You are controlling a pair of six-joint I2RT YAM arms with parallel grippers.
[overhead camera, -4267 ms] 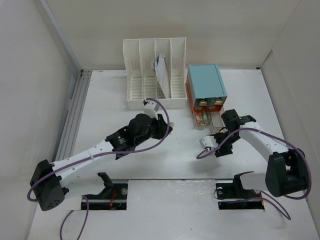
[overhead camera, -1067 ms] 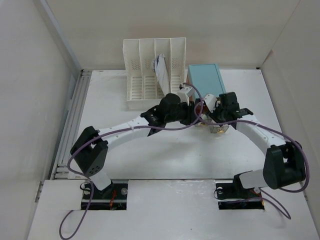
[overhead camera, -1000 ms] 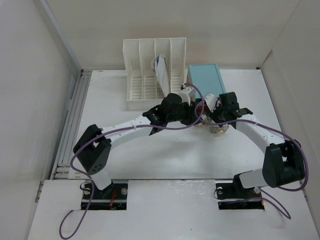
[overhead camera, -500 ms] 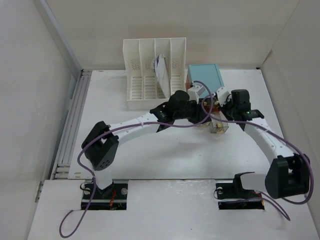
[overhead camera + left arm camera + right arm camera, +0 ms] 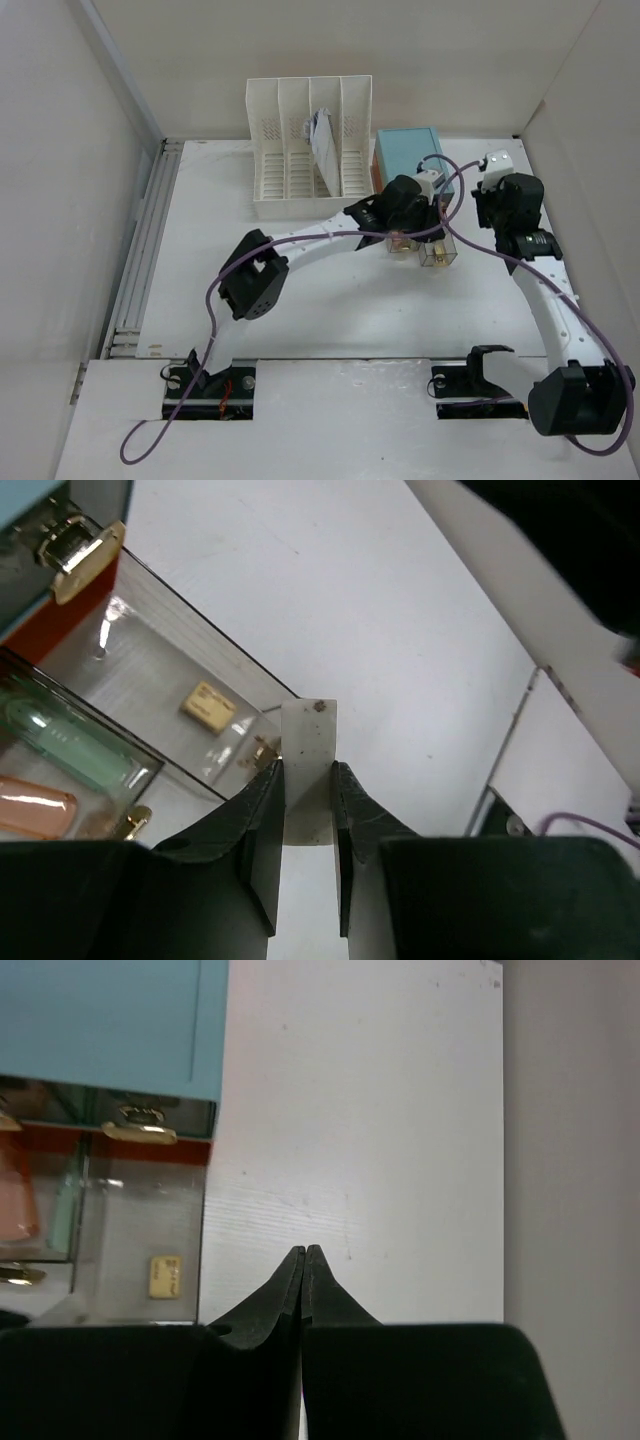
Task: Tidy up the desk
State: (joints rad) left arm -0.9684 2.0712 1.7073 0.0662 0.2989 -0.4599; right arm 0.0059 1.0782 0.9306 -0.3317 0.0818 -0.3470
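The white desk (image 5: 300,290) carries a teal drawer box (image 5: 410,155) with two clear drawers pulled out at its front. My left gripper (image 5: 308,765) is shut on a flat white rectangular piece (image 5: 309,740) and hovers over the front corner of the right drawer (image 5: 150,670), which holds a small yellowish tag (image 5: 210,705). From above, the left gripper (image 5: 425,220) sits over those drawers. My right gripper (image 5: 303,1250) is shut with nothing in it, above bare desk just right of that drawer (image 5: 140,1230). In the top view the right gripper (image 5: 507,205) stands right of the box.
A white slotted file rack (image 5: 310,145) with papers (image 5: 322,140) stands at the back, left of the teal box. The left drawer holds a green item (image 5: 60,740) and a pink item (image 5: 30,810). White walls enclose the desk; a grey rail (image 5: 145,240) runs along its left edge.
The left arm has stretched further right, over the open drawers, still gripping the white piece. The right arm has lifted and swung away to the right, and its jaws have shut.
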